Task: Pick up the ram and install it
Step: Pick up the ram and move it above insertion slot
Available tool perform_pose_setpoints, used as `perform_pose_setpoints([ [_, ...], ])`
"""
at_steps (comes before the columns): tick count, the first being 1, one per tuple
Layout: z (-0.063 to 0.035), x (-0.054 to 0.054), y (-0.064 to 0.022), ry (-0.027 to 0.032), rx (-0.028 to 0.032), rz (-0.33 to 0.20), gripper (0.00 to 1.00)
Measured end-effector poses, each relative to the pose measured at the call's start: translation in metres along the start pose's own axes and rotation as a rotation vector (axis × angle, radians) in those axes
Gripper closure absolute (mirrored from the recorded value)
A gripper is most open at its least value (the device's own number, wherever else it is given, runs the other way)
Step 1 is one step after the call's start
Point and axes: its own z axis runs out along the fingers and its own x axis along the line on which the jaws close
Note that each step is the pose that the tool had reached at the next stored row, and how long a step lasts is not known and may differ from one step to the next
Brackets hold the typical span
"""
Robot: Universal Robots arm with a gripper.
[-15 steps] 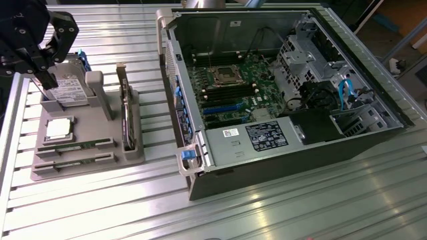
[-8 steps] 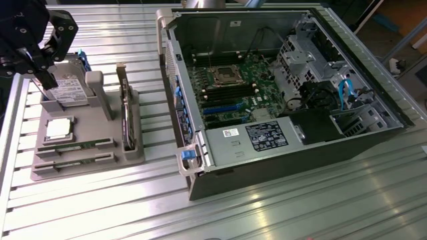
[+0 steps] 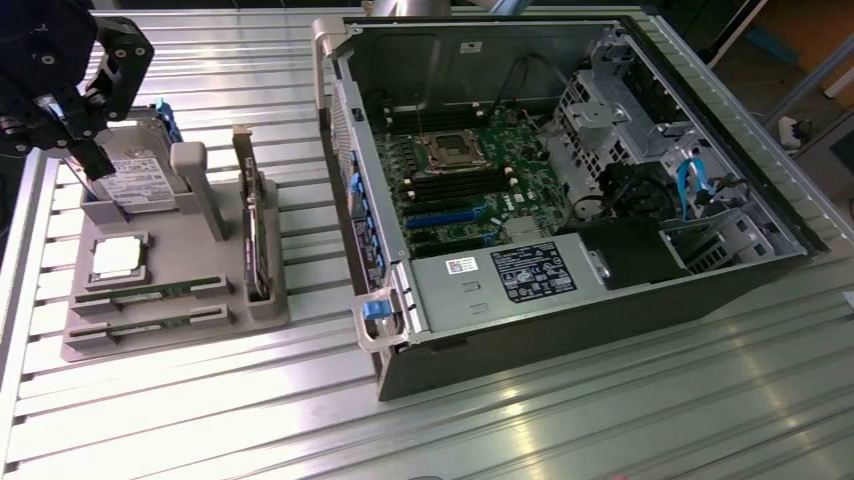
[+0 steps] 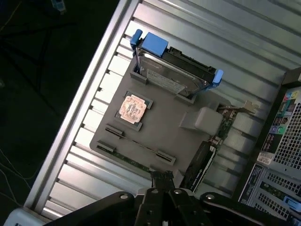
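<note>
The way down is open over the ram sticks (image 3: 150,292) at one edge of the holder tray (image 3: 174,345). The upright hard drive (image 3: 134,180) and the expansion card (image 3: 254,250) on edge wall two other sides. Bare surface (image 3: 318,340) separates the tray from the computer case (image 3: 574,330).

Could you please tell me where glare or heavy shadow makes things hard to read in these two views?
Exterior view: glare whitens the slatted table around the grey parts tray, while the gripper is a dark shape against it. Wrist view: the processor chip is washed out pale, and the area beyond the table's edge is almost black.
</note>
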Motion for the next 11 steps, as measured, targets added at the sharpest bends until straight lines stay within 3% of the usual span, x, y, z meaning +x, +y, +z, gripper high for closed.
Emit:
perform_pose_setpoints([
  [11, 0.0000, 0.0000, 0.0000, 0.0046, -0.0028, -0.112, 0.89],
])
